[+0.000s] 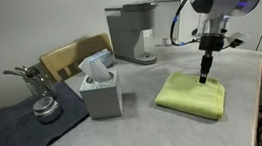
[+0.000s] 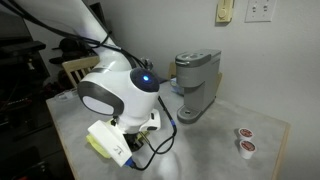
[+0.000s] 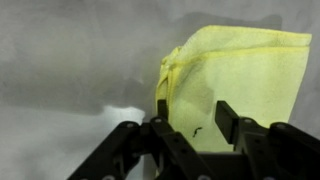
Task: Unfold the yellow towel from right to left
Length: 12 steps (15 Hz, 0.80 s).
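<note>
- The gripper hangs low over the yellow towel, which lies on the grey table right under it.
- In the wrist view the two fingers stand apart with a gap between them. Nothing is held in that gap, so the gripper is open and empty.
- In that view the towel lies under the fingers and stretches out ahead of them. Its doubled edge sits just past the tip of one finger.
- The towel looks folded, with one layer lying on top of the other. So I think no unfolding is done yet.
- What is left: go down to an edge, pinch only the top layer, lift it, and lay it over to the other side.
</note>
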Each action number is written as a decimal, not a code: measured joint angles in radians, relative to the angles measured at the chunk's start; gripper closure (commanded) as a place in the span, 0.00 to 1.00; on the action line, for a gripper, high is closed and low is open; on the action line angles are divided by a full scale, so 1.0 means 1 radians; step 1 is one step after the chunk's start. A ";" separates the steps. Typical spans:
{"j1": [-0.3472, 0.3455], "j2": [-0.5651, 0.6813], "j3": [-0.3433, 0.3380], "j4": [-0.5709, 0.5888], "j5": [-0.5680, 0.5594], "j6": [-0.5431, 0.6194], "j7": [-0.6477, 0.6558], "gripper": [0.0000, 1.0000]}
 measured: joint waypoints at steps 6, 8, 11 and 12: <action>-0.002 0.000 0.000 0.001 0.000 -0.002 -0.019 1.00; -0.002 0.000 0.000 0.001 0.000 -0.002 -0.024 0.99; -0.002 -0.001 0.000 0.001 0.000 -0.002 -0.036 0.99; -0.002 -0.004 0.000 0.001 0.000 -0.002 -0.042 0.99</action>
